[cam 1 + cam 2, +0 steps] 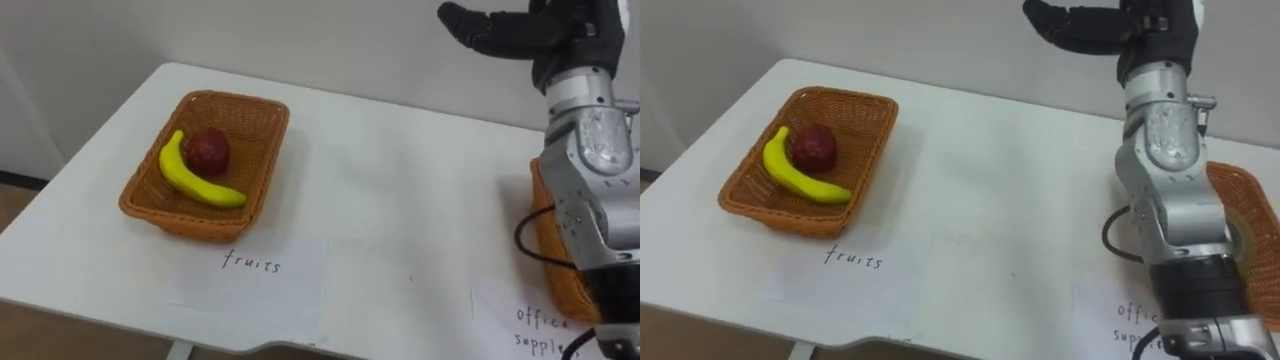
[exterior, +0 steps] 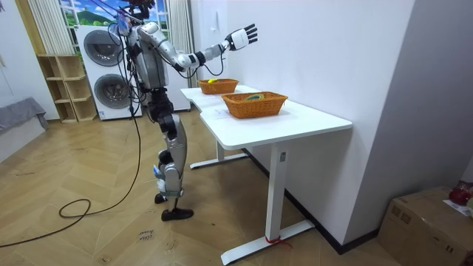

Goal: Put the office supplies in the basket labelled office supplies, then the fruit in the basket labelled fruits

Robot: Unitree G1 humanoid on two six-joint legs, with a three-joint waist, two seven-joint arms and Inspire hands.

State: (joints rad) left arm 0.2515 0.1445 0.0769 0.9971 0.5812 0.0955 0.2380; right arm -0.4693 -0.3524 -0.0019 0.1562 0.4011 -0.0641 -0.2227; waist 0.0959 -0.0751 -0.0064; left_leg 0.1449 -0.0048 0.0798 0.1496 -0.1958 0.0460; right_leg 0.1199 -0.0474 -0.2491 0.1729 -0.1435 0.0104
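**Right hand high and empty, fruit in its basket**

Nearest me, two paper sheets lie at the front edge of the table (image 1: 400, 190): one (image 1: 255, 275) before the fruit basket (image 1: 185, 225), the other (image 1: 1110, 310) by my right forearm. In the fruit basket the banana (image 1: 190, 180) lies along the bottom with the red fruit (image 1: 208, 148) touching its inner curve.

I judge both light. The banana is soft and bruises, so I would take it round the middle. The red fruit is smooth and apt to roll, so I would cup it from above.

To my right stands the office basket (image 1: 1252, 190), just behind my forearm. The right eye view gives more of its rim and a pale ring-like thing inside, which I cannot name. The room view shows this basket whole, with something yellow-green in it, too small to tell.

Farthest off, my right hand (image 1: 1080, 25) hangs above the table's back edge, near the wall, fingers spread and holding nothing. The room view confirms this, with my arm stretched up and forward as I stand at the table's long side.
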